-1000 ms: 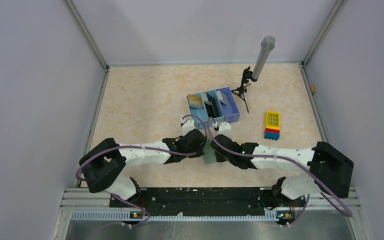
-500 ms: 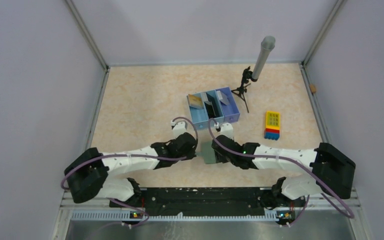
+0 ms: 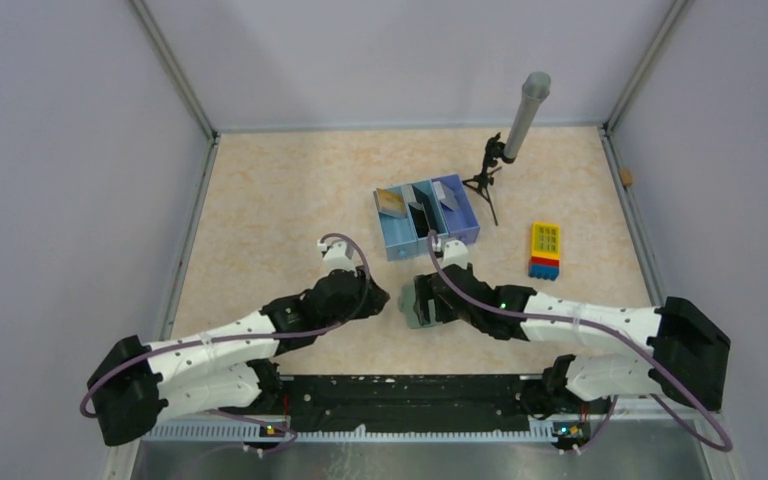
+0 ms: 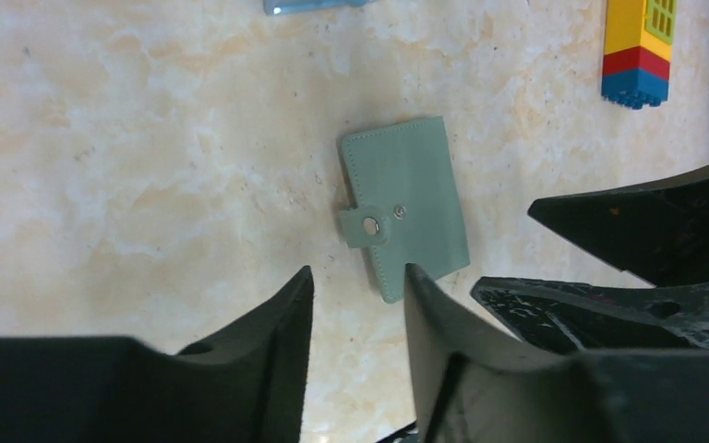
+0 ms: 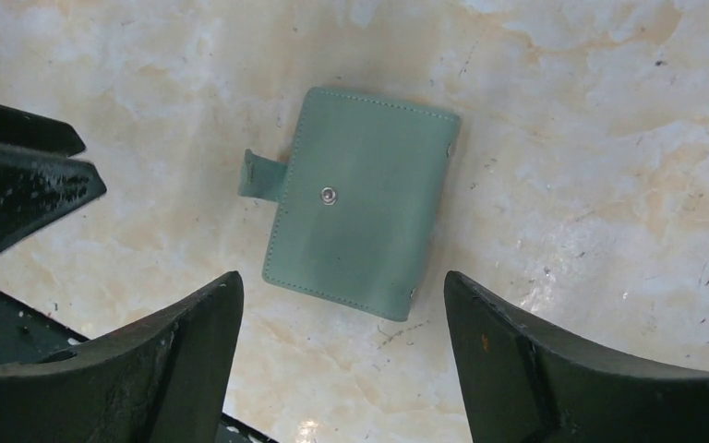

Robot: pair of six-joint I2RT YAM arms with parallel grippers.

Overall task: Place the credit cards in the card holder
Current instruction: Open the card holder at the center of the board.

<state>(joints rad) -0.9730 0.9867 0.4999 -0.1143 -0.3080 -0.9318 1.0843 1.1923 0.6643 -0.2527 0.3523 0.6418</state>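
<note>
The card holder (image 3: 416, 312) lies flat and folded shut on the table, grey-green side up, its snap tab unfastened. My right gripper (image 3: 412, 297) hovers over it, open wide, nothing between the fingers. The right wrist view shows the card holder (image 5: 360, 203) just beyond the right gripper (image 5: 342, 277). My left gripper (image 3: 380, 300) sits just left of it, jaws slightly apart and empty. In the left wrist view the card holder (image 4: 406, 208) lies just past the left gripper (image 4: 360, 272). The credit cards (image 3: 393, 202) stand in the blue tray (image 3: 430, 238) behind.
A grey cylinder on a small black tripod (image 3: 520, 125) stands right of the tray. A yellow, red and blue toy brick (image 3: 545, 250) lies at the right, also seen as the brick (image 4: 642, 46) in the left wrist view. Walls enclose the table.
Both grippers have opened and let go of the card holder, which now lies flat. The left arm has pulled back to the left; the right gripper has opened wide above the holder.
</note>
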